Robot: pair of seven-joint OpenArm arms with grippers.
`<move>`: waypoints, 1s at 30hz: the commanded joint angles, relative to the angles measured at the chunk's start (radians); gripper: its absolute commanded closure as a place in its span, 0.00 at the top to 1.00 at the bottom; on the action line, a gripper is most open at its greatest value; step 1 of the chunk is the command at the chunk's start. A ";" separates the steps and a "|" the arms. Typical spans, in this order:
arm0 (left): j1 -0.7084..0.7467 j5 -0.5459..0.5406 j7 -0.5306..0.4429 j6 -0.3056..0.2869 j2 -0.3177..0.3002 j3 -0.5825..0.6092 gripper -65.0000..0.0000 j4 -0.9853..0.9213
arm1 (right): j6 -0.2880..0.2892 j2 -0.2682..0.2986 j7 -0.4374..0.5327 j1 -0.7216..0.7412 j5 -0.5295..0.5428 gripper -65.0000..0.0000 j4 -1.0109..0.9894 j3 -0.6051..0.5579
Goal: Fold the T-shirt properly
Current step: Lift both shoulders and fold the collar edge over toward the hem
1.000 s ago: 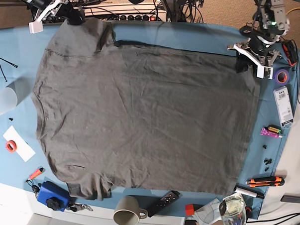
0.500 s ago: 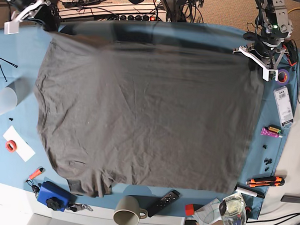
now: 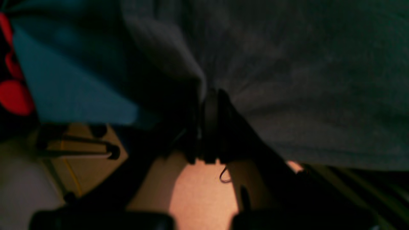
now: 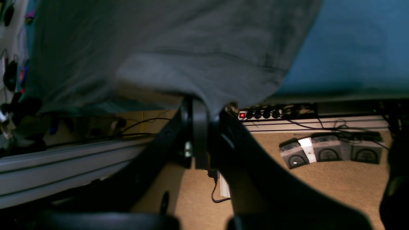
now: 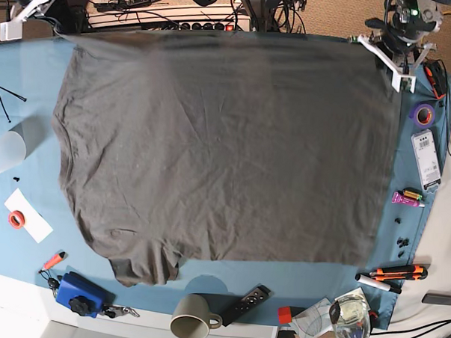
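Clearly, the T-shirt (image 5: 226, 146) is spread on the blue cloth (image 5: 34, 93), pinched by left gripper (image 3: 204, 121) and right gripper (image 4: 198, 127); limp and light, it is best gripped at the edge.

Table (image 5: 41, 93): covered with a blue cloth (image 4: 351, 41), edges in shade. Floor (image 4: 319, 191): tan carpet, warmly lit. Power strip (image 4: 265, 113): black, one red light, mounted on the white metal rail along the table's far edge, cables trailing off it. Three grey boxes (image 4: 329, 151): in a row on the carpet near the power strip.
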 commanded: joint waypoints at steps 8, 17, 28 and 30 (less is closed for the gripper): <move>0.015 0.089 0.000 0.008 -0.006 -0.005 0.00 0.018 | 0.001 0.012 0.018 -0.007 0.019 0.00 0.013 0.032; 0.011 0.089 -0.006 0.013 -0.006 -0.005 0.00 0.089 | 0.001 0.012 0.018 0.063 0.019 0.00 0.013 0.032; 0.001 0.085 -0.103 0.016 -0.006 -0.005 0.00 0.124 | 0.001 0.013 0.018 0.129 -0.010 0.00 0.013 0.030; -0.018 0.085 -0.106 0.015 -0.006 -0.005 0.00 0.124 | 0.001 0.013 0.018 0.146 -0.032 0.00 0.013 0.029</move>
